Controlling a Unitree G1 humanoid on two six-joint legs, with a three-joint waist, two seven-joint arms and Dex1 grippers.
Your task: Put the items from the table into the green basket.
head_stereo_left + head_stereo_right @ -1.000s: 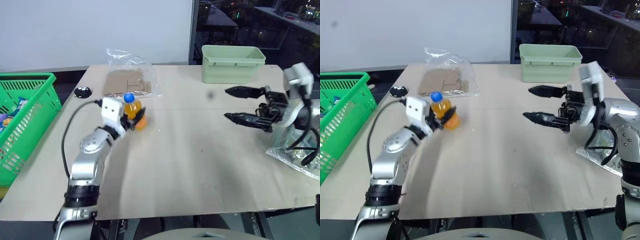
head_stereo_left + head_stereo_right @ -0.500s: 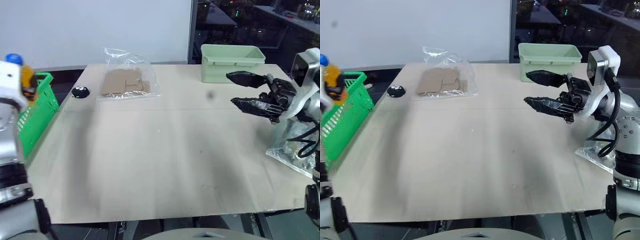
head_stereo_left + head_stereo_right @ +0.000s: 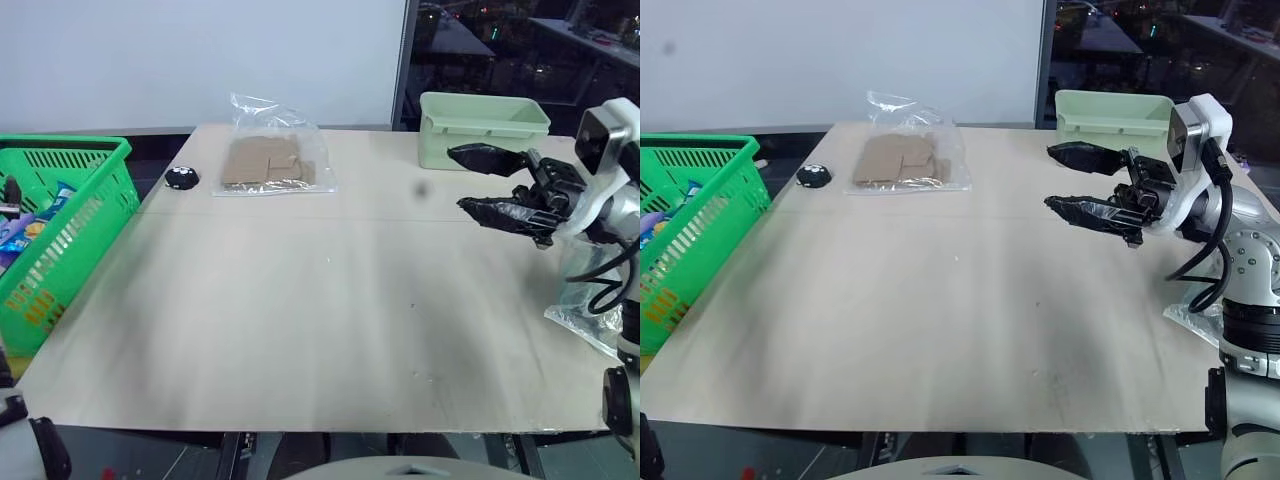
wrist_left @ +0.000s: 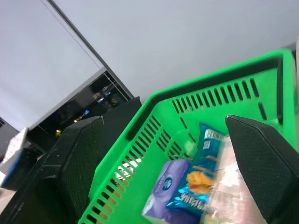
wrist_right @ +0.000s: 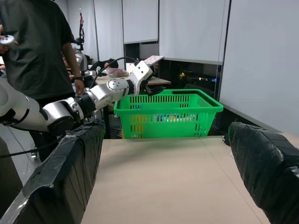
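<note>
With your left fingers (image 4: 84, 158) spread wide and empty over the green basket (image 3: 75, 235), and the right ones (image 3: 1087, 182) open too, next fetch the bag (image 3: 272, 160) across the desk (image 3: 330, 320).

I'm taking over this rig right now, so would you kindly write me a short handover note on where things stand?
Left claw: open, empty, held over the green basket.
Right claw: open, empty, held above the table's right side.
Done: the basket holds several packets, among them a blue snack bag and a purple pack.
Left: the clear bag of brown goods at the table's far side, and another clear bag at the right edge, under the right arm.
Leave alone: the black disc and the pale green tub.
</note>
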